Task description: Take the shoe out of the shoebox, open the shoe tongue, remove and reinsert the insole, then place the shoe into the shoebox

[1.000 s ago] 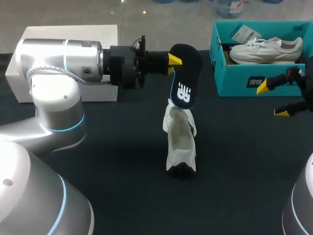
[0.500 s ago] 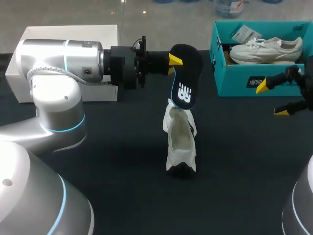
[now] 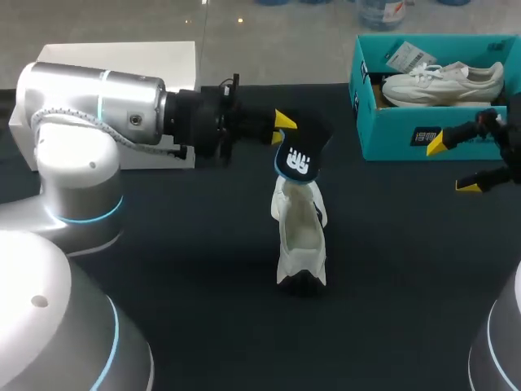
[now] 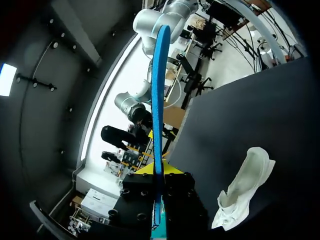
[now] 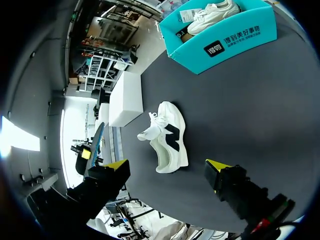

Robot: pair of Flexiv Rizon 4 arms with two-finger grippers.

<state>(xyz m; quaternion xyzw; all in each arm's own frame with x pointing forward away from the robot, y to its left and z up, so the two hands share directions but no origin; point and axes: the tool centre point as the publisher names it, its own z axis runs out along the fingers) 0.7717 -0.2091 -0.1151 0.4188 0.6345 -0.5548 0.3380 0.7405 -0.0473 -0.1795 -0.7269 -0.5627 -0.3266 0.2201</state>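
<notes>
Sliding the insole [image 3: 299,159] in cleanly probably means lining its lower tip with the opening of the shoe [image 3: 299,236], mid-table just beneath. The left gripper [image 3: 285,133] is clamped on the insole; the right gripper [image 3: 454,167] hangs with fingers apart beside the shoebox [image 3: 391,134].

head: above-behind, looking down | wrists: low, near | shared: shoe [image 3: 299,236]

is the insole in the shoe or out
Out: the left gripper holds the insole in the air, apart from the shoe.
</notes>
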